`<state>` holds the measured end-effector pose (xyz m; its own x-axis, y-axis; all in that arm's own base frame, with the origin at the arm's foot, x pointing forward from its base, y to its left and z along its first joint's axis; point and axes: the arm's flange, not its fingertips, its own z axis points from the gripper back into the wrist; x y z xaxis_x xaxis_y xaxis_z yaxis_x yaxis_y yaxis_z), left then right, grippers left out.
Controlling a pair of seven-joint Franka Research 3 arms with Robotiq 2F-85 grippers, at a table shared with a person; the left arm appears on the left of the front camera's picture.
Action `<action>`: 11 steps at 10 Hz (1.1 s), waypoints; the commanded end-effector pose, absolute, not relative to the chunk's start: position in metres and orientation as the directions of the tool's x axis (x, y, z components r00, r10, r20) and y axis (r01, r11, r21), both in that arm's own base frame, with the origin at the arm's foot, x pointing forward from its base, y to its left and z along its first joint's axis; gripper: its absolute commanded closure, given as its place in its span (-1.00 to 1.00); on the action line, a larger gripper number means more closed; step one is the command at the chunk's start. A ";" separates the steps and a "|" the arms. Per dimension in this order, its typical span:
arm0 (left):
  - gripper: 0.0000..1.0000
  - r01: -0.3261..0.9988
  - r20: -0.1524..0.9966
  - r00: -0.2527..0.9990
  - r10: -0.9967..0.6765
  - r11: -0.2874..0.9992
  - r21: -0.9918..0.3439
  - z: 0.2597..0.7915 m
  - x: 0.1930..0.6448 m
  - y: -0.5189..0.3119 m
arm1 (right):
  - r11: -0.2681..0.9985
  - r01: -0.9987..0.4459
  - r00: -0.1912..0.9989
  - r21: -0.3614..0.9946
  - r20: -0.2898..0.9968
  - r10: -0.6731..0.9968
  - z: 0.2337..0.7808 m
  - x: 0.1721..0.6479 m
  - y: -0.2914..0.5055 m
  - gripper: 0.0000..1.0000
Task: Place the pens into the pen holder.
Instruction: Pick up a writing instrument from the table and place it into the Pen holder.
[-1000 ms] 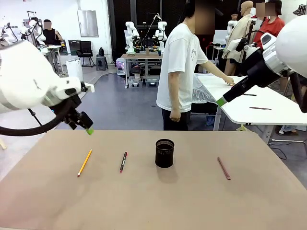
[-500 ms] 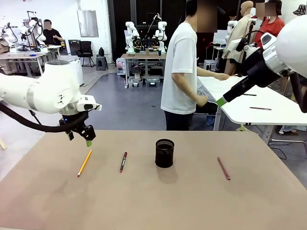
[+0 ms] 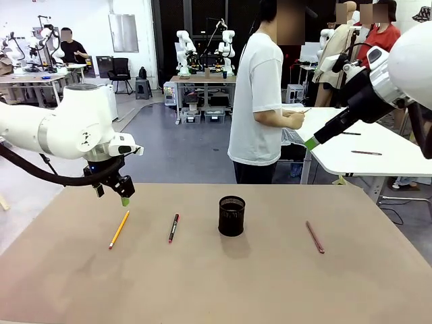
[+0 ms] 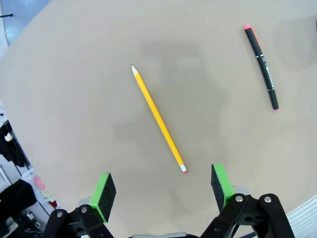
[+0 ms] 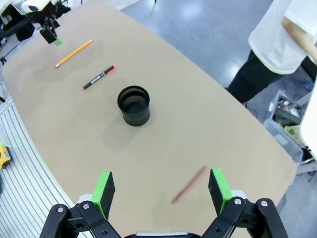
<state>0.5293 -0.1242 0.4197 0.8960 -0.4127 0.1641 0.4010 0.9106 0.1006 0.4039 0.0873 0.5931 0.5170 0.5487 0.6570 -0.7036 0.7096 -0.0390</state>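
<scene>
Bright, even light (soft shadows)

We find the left tool (image 3: 123,198) hovering over the counter (image 3: 223,283), above the yellow pencil (image 3: 119,229). To its right lie the black pen (image 3: 173,228), the upright pen holder (image 3: 231,216), then the pink pen (image 3: 314,237). The right tool (image 3: 310,143) hangs high.

Grey floor (image 3: 175,148); white table (image 3: 398,163) at right; black office chair (image 3: 121,69) far back left.
</scene>
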 end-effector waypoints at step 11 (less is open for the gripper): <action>-1.00 0.222 0.084 0.970 -0.229 0.972 0.079 0.313 0.595 -0.123 | 0.707 -0.706 0.515 -0.033 0.661 0.546 0.593 0.404 0.086 -1.00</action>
